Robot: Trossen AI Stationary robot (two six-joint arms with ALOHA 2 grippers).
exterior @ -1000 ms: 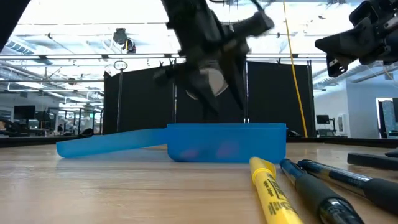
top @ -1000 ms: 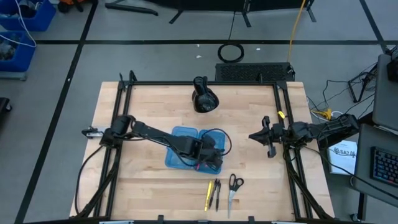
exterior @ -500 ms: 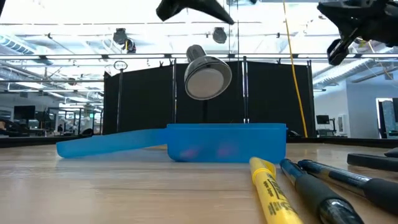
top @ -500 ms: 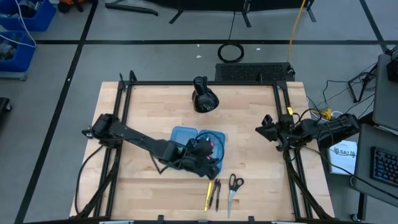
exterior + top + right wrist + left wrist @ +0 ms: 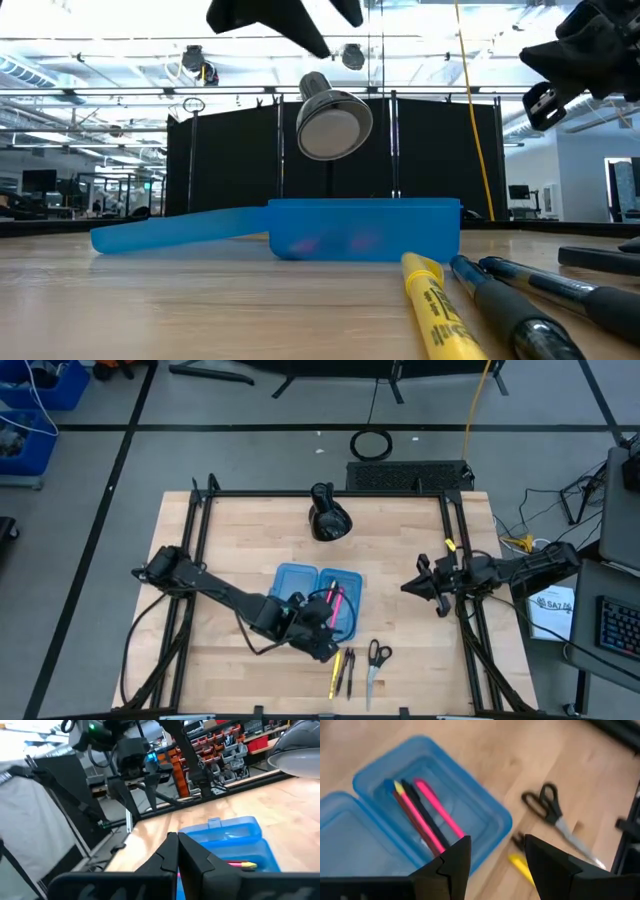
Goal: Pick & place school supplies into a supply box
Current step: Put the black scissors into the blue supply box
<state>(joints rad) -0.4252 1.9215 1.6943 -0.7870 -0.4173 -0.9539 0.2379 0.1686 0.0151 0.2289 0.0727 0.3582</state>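
Left gripper [image 5: 492, 862], fingers apart and empty, hovers over the supply box [image 5: 317, 597] near mid-table; we see pens [image 5: 422, 812] inside. Scissors [image 5: 375, 663] lie beside it. Right gripper [image 5: 178, 851] closed, table's right edge.

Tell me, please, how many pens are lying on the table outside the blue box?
3, side by side near the blue box: a yellow pen, a dark pen, a second dark pen beside the scissors. None seems hidden.

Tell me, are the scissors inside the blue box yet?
No, the scissors lie on the wooden table outside the blue box, which holds only pens.
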